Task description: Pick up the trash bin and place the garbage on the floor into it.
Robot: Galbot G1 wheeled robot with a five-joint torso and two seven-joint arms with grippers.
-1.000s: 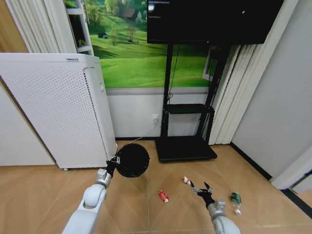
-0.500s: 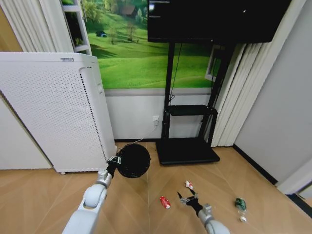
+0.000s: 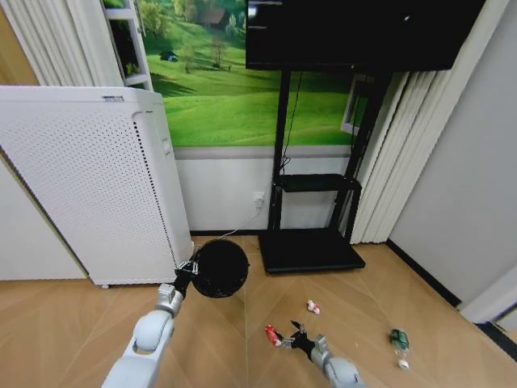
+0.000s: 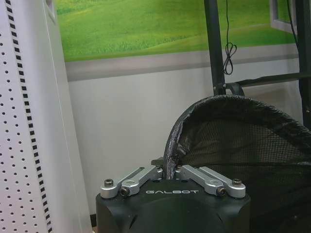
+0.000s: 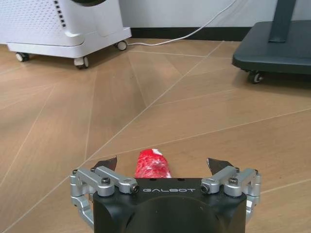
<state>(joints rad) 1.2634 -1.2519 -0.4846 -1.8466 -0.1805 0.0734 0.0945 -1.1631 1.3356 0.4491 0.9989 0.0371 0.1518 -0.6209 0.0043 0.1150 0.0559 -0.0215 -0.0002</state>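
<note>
My left gripper (image 3: 188, 271) is shut on the rim of the black mesh trash bin (image 3: 220, 267), holding it lifted off the floor (image 3: 218, 339); the left wrist view shows its rim (image 4: 171, 145) pinched between the closed fingers. My right gripper (image 3: 284, 336) is open and low over the floor, with the red crushed can (image 3: 271, 335) lying between its spread fingers (image 5: 105, 163). That red can (image 5: 152, 164) rests on the wood just ahead of the gripper. A white-and-red scrap (image 3: 312, 306) lies farther back. A clear plastic bottle with a green label (image 3: 399, 339) lies off to the right.
A tall white perforated appliance (image 3: 89, 182) on casters stands at the left. A black TV stand base (image 3: 308, 249) on wheels sits ahead, with a white cable (image 5: 194, 33) running along the floor. Grey walls and curtains close in the right side.
The right gripper has swung left from near the green-labelled bottle to the red can, now straddling it. The head camera shifted slightly. The left gripper keeps holding the bin.
</note>
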